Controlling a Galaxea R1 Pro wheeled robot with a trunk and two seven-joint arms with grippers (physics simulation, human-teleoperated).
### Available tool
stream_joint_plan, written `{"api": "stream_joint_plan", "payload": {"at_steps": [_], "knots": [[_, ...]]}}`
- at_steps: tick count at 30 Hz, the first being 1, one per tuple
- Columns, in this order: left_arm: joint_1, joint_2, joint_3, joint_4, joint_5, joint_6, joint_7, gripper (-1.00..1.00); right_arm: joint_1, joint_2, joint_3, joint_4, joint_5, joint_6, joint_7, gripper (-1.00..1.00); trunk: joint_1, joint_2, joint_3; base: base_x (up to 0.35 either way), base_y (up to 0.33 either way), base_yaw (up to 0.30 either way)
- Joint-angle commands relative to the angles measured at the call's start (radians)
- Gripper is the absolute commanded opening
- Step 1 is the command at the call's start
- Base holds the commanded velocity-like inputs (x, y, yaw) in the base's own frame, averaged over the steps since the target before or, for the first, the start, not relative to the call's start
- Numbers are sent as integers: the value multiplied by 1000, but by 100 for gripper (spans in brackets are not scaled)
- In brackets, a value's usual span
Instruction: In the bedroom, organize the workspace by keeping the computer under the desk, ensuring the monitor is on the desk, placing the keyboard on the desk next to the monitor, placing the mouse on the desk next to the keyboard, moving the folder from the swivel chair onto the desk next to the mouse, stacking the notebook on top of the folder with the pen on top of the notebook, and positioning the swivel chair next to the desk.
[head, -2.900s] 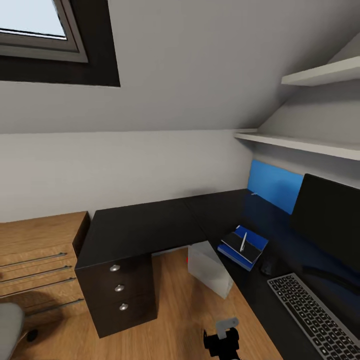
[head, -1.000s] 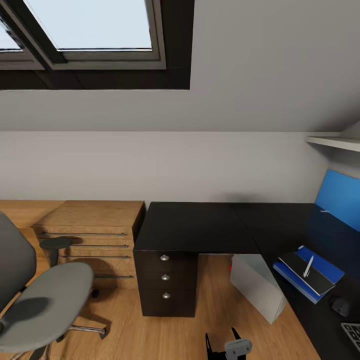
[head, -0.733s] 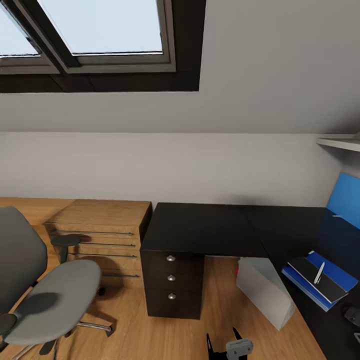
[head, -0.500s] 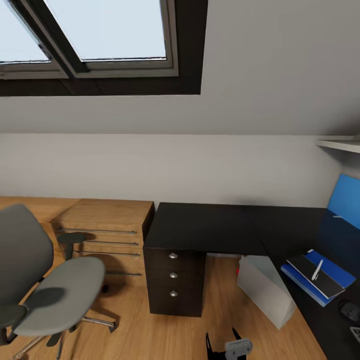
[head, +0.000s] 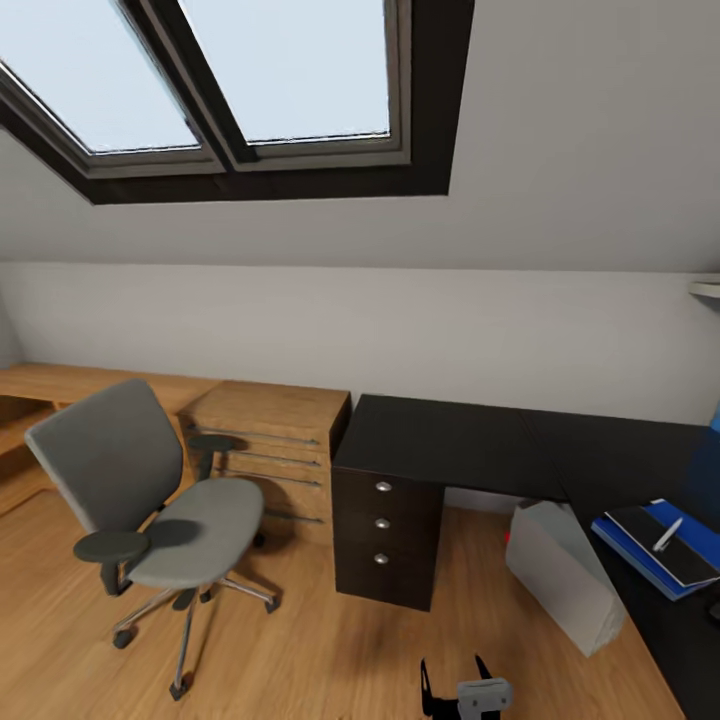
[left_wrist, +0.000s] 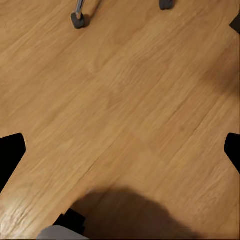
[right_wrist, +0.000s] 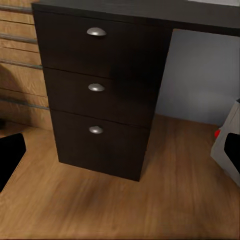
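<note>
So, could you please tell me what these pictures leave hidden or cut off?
- Head view: the desk runs off the right edge, so nothing beyond the folder shows.
- Head view: the gripper at the bottom edge is cut off.
- Left wrist view: the swivel chair's casters alone show, at the frame edge.

The swivel chair (head: 150, 505) stands left of the desk (head: 470, 445); the folder (head: 655, 550) lies on it.

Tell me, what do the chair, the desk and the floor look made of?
The swivel chair looks upholstered in matte grey fabric, with dark armrests and shiny, chrome-like legs. The desk seems a smooth black laminate or lacquered board with metal-looking drawer pulls. The floor shows wood grain and plank seams, so timber or wood-look laminate.
</note>
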Motion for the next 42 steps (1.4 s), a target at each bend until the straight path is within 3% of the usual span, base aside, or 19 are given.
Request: {"api": "stream_joint_plan", "payload": {"at_steps": [1, 15, 42], "knots": [[-1, 0, -8, 0, 6, -4, 7, 100, -1, 0, 9, 1, -4, -2, -9, 100, 0, -1, -1, -230, -83, 288], [-1, 0, -8, 0, 6, -4, 7, 100, -1, -1, 9, 2, -1, -2, -15, 100, 0, -1, -6, -135, -108, 290], [-1, 1, -8, 0, 5, -4, 7, 100, -1, -4, 5, 0, -3, 31, -15, 100, 0, -1, -25, -5, -17, 256]]}}
